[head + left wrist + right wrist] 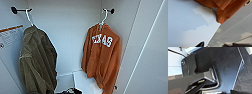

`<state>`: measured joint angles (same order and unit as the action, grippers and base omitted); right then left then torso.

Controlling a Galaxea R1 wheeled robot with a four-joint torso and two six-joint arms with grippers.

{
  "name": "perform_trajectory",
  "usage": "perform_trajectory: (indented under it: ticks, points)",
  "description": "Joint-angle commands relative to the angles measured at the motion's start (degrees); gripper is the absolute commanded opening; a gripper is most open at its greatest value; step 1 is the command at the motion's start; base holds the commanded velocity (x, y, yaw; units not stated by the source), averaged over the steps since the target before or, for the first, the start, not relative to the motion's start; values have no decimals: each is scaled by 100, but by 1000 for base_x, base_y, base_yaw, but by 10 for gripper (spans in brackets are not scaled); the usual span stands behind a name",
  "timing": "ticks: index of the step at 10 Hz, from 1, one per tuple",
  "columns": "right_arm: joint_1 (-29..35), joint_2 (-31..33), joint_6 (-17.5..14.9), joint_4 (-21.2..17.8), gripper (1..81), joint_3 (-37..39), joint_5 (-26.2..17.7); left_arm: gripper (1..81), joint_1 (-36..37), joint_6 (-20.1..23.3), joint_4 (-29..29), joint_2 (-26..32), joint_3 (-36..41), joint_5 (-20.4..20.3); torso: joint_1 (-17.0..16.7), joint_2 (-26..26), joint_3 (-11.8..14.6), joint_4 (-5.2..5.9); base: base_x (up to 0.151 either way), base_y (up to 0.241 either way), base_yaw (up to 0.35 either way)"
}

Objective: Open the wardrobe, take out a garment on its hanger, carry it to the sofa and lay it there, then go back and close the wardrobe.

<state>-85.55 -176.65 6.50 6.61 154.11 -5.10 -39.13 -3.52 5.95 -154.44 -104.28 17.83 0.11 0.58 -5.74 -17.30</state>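
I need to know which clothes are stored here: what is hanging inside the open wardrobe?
Inside the wardrobe hang an orange TEXAS sweatshirt on a white hanger and an olive-green jacket. Both hang from dark wall pegs. The hangers' lower parts are covered by the clothes.

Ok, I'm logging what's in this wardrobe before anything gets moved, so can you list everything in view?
Wardrobe: one, white, open, interior faces the camera.
Hooded sweatshirt: one, burnt orange with white letters, hangs at the right of the interior.
Hanger: one, white, hooked on the right dark peg, carries the sweatshirt.
Jacket: one, dark olive green, hangs at the left on its own white hanger.
Label: one, white with an orange stripe, on the left inner wall.
Dark robot part: low centre in the head view.
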Motion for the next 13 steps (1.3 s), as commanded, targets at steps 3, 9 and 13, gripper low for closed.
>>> perform_trajectory:
  ticks: [3,9,13]
  points:
    - [244,-13,36,-72,811,39,-246,811,2105,-931,-32,194,637,352,0,0,0,0,0,0,0]
    - [209,-30,36,-89,811,56,-106,811,3635,-2390,-50,97,751,291,5,-2,-2,0,0,0,0]
    - [227,-39,36,-89,811,56,-106,811,4523,-3583,-41,-78,681,177,9,-9,-5,0,0,0,0]
